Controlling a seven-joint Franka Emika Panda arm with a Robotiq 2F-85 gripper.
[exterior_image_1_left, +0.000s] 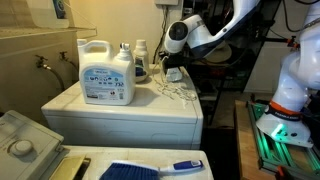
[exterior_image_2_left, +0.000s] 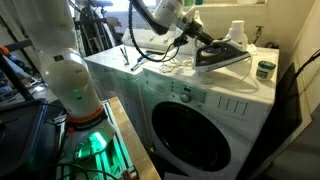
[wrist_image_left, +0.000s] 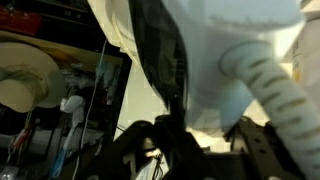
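A dark clothes iron (exterior_image_2_left: 222, 54) with a white handle lies on top of a white washing machine (exterior_image_2_left: 205, 90). My gripper (exterior_image_2_left: 192, 33) is at the iron's rear handle. In the wrist view the iron (wrist_image_left: 210, 50) fills the frame. Its white handle (wrist_image_left: 160, 60) runs down between my two fingers (wrist_image_left: 175, 135), which look closed on it. In an exterior view my gripper (exterior_image_1_left: 172, 66) is low over the back of the washer top (exterior_image_1_left: 150, 108), and the iron is mostly hidden behind it. The iron's thin cord (exterior_image_1_left: 180, 92) trails loose across the top.
A large white detergent jug (exterior_image_1_left: 107, 72) and smaller bottles (exterior_image_1_left: 140, 58) stand at the back of the washer top. A white bottle (exterior_image_2_left: 237, 32) and a small jar (exterior_image_2_left: 265, 69) stand near the wall. A blue brush (exterior_image_1_left: 140, 170) lies on a nearer surface.
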